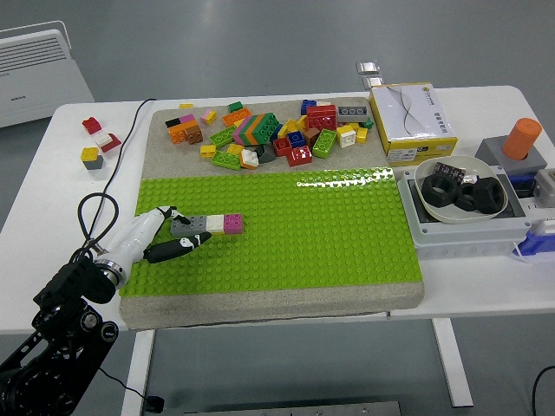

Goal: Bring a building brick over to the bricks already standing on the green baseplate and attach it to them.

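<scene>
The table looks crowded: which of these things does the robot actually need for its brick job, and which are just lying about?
Part of the job:
green baseplate
row of joined bricks on it
left hand at the row's grey end
pile of loose bricks behind the plate

Just lying about:
yellow-and-white box
bowl of black rings
orange cylinder
three stray bricks at far left

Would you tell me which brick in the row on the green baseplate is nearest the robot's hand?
The grey brick, at the row's left end beside the left hand; white and magenta lie farther right.
</scene>
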Motion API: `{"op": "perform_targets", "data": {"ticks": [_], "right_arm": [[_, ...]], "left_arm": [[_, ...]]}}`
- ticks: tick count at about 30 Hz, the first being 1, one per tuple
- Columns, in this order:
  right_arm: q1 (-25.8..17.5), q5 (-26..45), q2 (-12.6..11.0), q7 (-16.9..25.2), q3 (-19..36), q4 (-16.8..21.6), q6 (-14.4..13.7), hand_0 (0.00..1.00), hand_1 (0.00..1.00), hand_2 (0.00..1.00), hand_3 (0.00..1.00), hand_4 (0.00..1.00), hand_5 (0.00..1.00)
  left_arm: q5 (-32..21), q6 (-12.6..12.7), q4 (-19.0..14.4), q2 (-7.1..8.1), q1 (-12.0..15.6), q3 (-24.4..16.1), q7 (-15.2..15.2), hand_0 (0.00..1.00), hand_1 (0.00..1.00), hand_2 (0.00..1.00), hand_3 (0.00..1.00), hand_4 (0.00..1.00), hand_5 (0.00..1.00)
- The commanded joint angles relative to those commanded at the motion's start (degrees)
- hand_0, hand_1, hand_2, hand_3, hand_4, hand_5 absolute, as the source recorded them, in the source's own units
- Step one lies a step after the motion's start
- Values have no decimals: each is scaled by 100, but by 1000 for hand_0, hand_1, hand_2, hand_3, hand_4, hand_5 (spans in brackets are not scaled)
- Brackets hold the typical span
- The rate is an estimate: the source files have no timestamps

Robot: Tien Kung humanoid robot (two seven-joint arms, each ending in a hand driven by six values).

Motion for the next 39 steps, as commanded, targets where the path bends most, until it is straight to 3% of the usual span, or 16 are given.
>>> {"op": "perform_targets", "data": {"ticks": [11, 30, 33, 34, 35, 39], "right_arm": [[-4, 32, 9, 2, -27, 0, 0, 678, 661, 757, 821, 894, 998], [10, -38, 16, -18, 74, 0, 3, 679, 666, 758, 823, 895, 998], [7, -70, 27, -15, 109, 0, 12, 679, 666, 758, 823, 895, 998], [7, -77, 32, -12, 116, 0, 15, 678, 683, 765, 823, 894, 998], [8, -89, 37, -7, 125, 0, 20, 678, 683, 765, 823, 894, 998], [15, -151, 74, 8, 162, 0, 41, 678, 683, 765, 823, 894, 998]], "left_arm": [[25, 22, 42, 45, 21, 12, -17, 987, 953, 931, 672, 892, 801], [233, 243, -209, 85, -48, 1, -14, 969, 948, 924, 651, 878, 768], [203, 344, -279, 87, -5, -60, -61, 969, 948, 924, 651, 878, 768], [168, 389, -306, 92, 13, -76, -82, 968, 934, 915, 661, 857, 700], [115, 446, -337, 99, 36, -89, -109, 968, 934, 915, 661, 857, 700], [-214, 817, -481, 146, 154, -76, -311, 968, 934, 915, 661, 857, 700]]}}
